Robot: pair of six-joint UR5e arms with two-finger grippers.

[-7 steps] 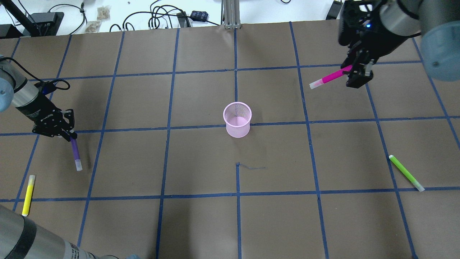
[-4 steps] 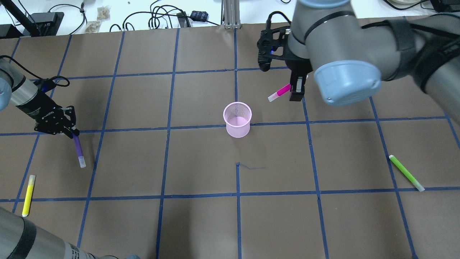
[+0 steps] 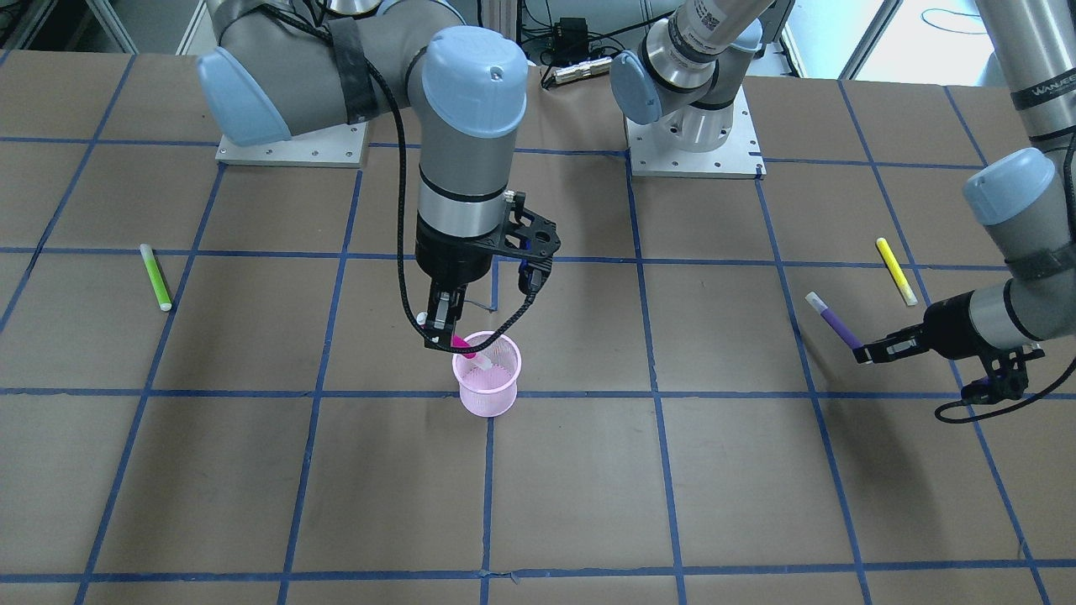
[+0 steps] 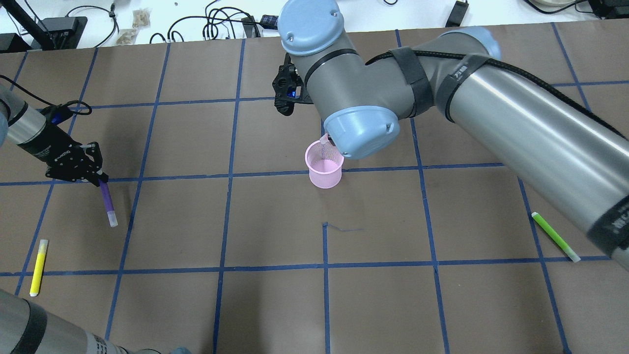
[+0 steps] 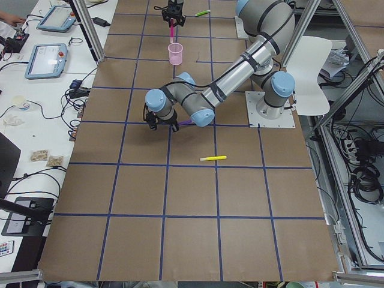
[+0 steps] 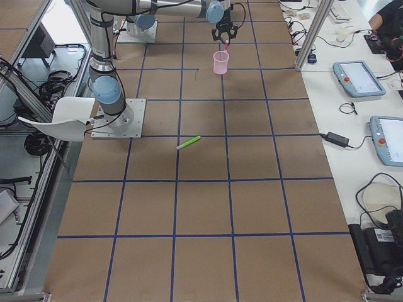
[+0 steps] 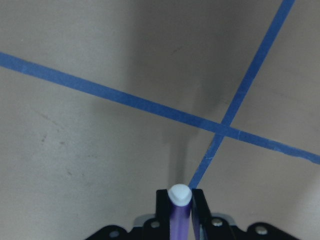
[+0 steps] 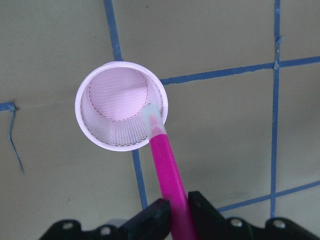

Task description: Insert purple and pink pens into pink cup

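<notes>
Whereas the right gripper (image 3: pixel 439 330) was hidden under its wrist in the overhead view, the wrist view showed its jaws clamped on the pink pen (image 8: pixel 167 170), whose pale tip was held over the rim of the pink cup (image 8: pixel 95 132). The purple pen (image 4: pixel 106 201) was gripped in the jaws of the left gripper (image 4: pixel 97 180), projecting beyond them, well apart from the cup.

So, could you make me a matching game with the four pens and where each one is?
1 pink pen
2 purple pen
3 yellow pen
4 green pen

A lying on table, robot's right side
B in left pincer, far from pink cup
C in right pincer, tip at pink cup
D lying on table, robot's left side

Pairs: 1-C, 2-B, 3-D, 4-A
</notes>
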